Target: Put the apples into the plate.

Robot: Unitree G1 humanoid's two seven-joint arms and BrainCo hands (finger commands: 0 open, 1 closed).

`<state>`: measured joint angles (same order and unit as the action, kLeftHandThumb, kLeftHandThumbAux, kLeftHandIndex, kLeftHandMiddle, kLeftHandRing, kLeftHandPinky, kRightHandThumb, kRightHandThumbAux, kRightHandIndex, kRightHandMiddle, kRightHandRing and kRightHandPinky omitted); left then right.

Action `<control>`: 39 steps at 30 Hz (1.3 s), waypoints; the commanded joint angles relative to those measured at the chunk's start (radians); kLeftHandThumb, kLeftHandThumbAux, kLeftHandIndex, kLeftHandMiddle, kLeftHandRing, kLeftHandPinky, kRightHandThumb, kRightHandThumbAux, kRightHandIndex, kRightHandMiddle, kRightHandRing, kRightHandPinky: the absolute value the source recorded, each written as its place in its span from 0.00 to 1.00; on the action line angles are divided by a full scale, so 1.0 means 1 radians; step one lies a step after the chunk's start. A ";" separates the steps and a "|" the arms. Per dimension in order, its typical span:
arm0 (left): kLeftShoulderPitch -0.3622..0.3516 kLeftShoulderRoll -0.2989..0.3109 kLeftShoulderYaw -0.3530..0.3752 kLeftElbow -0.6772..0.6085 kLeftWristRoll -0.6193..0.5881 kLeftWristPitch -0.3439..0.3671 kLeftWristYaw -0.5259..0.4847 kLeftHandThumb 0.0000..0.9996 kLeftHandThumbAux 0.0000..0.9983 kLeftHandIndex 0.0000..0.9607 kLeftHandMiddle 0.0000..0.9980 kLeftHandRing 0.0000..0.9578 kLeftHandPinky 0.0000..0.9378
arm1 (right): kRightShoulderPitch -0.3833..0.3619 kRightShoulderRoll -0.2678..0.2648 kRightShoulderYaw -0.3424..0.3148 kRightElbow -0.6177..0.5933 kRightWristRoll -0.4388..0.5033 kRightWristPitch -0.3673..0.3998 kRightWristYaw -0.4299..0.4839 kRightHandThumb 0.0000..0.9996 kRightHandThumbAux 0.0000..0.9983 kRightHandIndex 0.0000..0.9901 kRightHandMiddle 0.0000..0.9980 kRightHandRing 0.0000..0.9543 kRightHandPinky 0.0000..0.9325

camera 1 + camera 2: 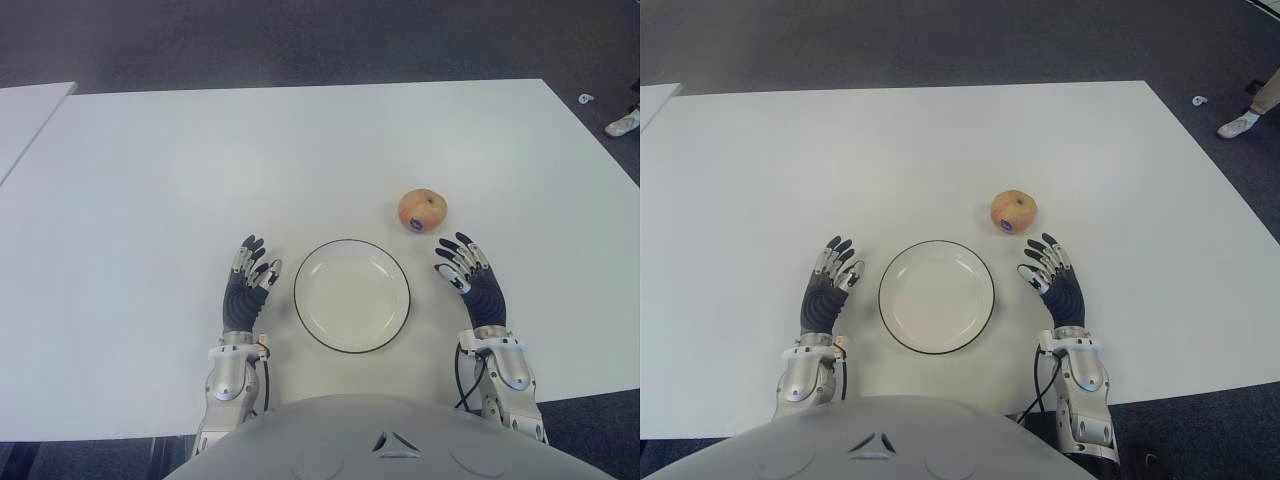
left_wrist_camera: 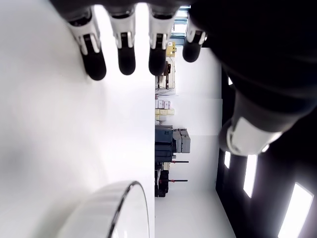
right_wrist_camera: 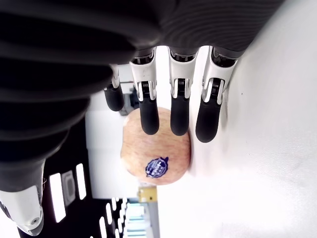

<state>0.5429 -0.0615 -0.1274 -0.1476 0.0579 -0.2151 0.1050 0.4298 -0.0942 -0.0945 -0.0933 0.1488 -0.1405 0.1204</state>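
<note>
One apple (image 1: pixel 422 211), pale orange with a blue sticker, sits on the white table (image 1: pixel 150 200) just beyond the plate's right side. The white plate (image 1: pixel 352 295) with a thin black rim lies near the table's front edge and holds nothing. My right hand (image 1: pixel 466 270) shows to the right of the plate, fingers spread, a short way in front of the apple (image 3: pixel 156 148) and not touching it. My left hand (image 1: pixel 250 275) shows to the left of the plate, fingers extended and holding nothing. The plate rim (image 2: pixel 133 198) shows in the left wrist view.
A second white table (image 1: pixel 25 110) stands at the far left. A person's shoe (image 1: pixel 622 122) shows on the dark floor at the far right. The table's front edge runs close to my body.
</note>
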 commanded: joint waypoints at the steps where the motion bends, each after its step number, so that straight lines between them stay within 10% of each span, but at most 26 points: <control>1: 0.010 0.004 0.003 0.015 0.006 -0.003 -0.004 0.22 0.59 0.05 0.13 0.13 0.14 | 0.040 0.010 0.005 0.047 -0.004 0.088 -0.008 0.29 0.63 0.11 0.22 0.23 0.25; 28: 0.009 0.001 0.005 0.002 -0.002 0.039 -0.005 0.21 0.63 0.04 0.12 0.12 0.14 | 0.029 0.009 -0.007 0.035 0.009 0.075 -0.001 0.31 0.63 0.11 0.23 0.24 0.27; 39: 0.001 0.000 0.004 0.013 0.006 0.038 -0.001 0.23 0.61 0.04 0.11 0.12 0.13 | 0.046 -0.008 -0.020 -0.185 0.028 0.142 -0.004 0.34 0.59 0.12 0.24 0.23 0.21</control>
<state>0.5376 -0.0626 -0.1258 -0.1539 0.0583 -0.1964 0.1050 0.4459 -0.0987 -0.1142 -0.2106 0.1704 -0.0468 0.1225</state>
